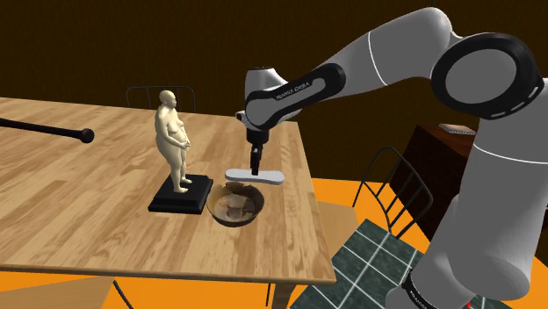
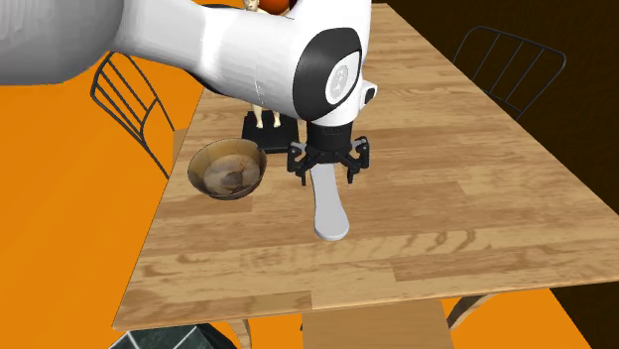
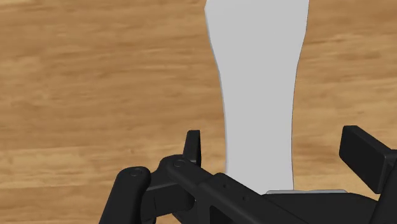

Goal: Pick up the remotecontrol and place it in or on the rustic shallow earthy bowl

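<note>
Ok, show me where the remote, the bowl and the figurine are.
remote (image 2: 331, 220), second exterior view, on its wide rounded end.
bowl (image 1: 235, 221), shoulder view, on its front outer wall.
figurine (image 1: 173, 133), shoulder view, on its belly.

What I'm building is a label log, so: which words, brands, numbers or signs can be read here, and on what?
Pale lettering along the arm: too blurred to read.
Round emblem on its wrist joint: too small to read.
Remote control, bowl, statuette: no text visible.
</note>
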{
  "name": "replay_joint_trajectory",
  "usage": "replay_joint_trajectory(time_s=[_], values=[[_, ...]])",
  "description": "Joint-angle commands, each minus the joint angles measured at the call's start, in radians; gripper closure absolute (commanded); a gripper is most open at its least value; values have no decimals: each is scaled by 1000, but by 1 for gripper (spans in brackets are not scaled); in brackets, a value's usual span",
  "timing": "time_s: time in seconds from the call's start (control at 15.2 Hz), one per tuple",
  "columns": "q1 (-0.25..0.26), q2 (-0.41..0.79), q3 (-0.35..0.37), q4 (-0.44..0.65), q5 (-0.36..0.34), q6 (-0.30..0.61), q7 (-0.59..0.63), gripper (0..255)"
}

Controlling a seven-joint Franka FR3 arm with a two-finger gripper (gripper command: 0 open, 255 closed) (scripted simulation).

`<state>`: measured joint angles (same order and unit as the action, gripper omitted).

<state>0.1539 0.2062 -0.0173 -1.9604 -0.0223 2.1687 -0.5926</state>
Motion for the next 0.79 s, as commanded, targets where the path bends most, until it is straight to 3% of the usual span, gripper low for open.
replay_joint_trajectory(time_s=[0.0, 0.33, 0.73], values=[[0, 17, 1, -8, -1, 25, -5, 0], [0, 55, 1, -35, -1, 91, -5, 0], [0, 55, 1, -35, -1, 91, -5, 0]])
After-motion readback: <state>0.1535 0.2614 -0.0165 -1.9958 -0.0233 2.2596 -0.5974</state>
